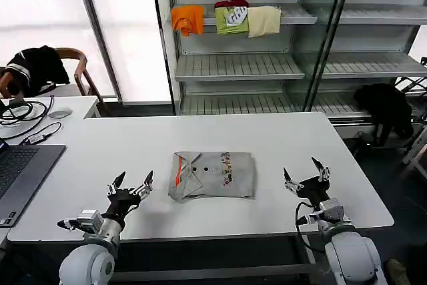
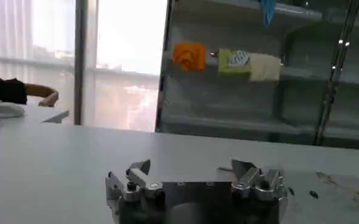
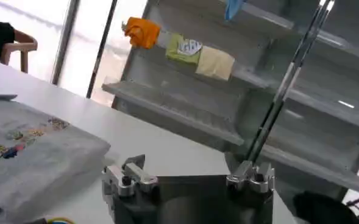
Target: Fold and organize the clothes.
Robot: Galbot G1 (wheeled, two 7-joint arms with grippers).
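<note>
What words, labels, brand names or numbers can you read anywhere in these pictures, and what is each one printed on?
No text can be read.
Folded light grey shirt with orange-red collar trim on the white table: a small multicoloured print, too small to tell whether it holds letters.
Folded green garment on the metal shelf: a white printed patch, blurred and unreadable.
Grey laptop: keys too small to read.
</note>
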